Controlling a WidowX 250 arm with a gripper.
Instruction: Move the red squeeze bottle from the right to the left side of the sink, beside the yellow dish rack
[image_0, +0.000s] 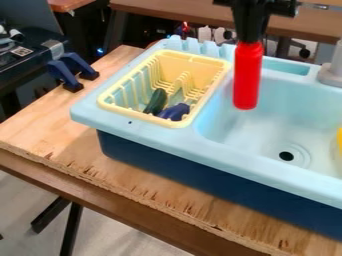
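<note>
The black gripper (250, 41) hangs down at the top of the view, right of centre, shut on the top end of a red bottle (248, 77). The bottle is upright, over the left part of the light blue sink (214, 117), beside the right edge of a yellow dish rack (110, 102). In the rack lie a dark green object (155, 101) and a dark blue one (175, 111) near its front. I cannot tell whether the bottle's lower end touches the basin.
Grey faucet (332, 72) stands at the sink's right back. Part of a yellow object (339, 140) shows at the right edge. Blue clamps (63, 73) sit on the wooden table's (53, 145) left edge.
</note>
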